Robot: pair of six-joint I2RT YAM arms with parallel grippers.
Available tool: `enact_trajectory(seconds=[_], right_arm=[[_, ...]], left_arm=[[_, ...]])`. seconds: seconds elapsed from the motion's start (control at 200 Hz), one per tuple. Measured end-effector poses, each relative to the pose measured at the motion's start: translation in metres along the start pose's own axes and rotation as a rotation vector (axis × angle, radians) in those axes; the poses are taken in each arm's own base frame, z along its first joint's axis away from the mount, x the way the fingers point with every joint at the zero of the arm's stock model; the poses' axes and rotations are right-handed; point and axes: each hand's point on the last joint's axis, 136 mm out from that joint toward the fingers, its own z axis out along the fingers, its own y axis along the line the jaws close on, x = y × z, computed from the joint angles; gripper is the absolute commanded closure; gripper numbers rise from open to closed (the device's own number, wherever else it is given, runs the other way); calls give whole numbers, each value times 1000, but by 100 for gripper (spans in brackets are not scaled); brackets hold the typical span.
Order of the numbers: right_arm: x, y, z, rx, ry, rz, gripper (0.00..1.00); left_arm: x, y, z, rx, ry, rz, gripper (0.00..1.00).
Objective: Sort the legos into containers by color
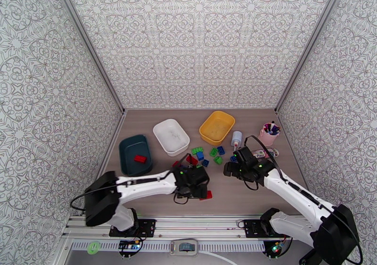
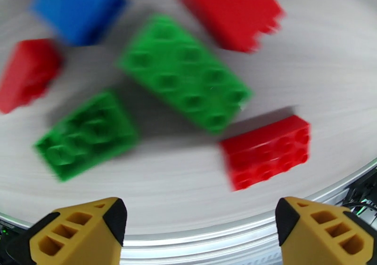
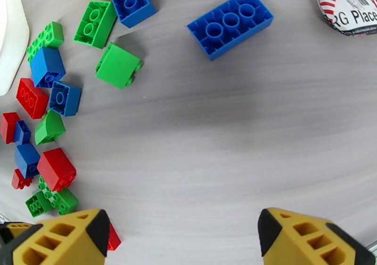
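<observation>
I see the legos (image 2: 186, 73) blurred before my left gripper (image 2: 200, 223), jaws spread, empty; right gripper (image 3: 184, 237) likewise spread, its fingertip partly hiding a red brick (image 3: 113, 238).

A long studded plastic brick (image 2: 184, 73) ahead of the left gripper (image 2: 200, 221) is showing green. A second long studded brick (image 3: 231, 23), ahead of the right gripper (image 3: 184, 228), is showing blue against the grey wood-grain tabletop (image 3: 212, 143).

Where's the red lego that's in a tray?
Top view, left side: the red lego lies in the dark teal tray, left of the white tray.
</observation>
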Motion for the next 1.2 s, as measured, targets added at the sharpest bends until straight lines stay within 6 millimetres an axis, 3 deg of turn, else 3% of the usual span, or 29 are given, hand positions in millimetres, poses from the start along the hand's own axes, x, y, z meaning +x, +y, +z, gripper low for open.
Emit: enact_trajectory(seconds=[0.41, 0.76, 0.87, 1.045, 1.201], right_arm=[[3, -11, -14, 7, -28, 6, 12], [9, -21, -11, 36, -27, 7, 12], [10, -23, -10, 41, -24, 3, 13], [9, -23, -12, 36, -33, 6, 13], [11, -26, -10, 39, -28, 8, 15]], left_arm=[[-1, -35, 31, 18, 82, 15, 12], [-7, -36, 43, -79, 103, 54, 17], [-9, -36, 45, -101, 103, 63, 22], [-10, -33, 44, -120, 101, 81, 38], [-11, -33, 43, -124, 90, 85, 43]])
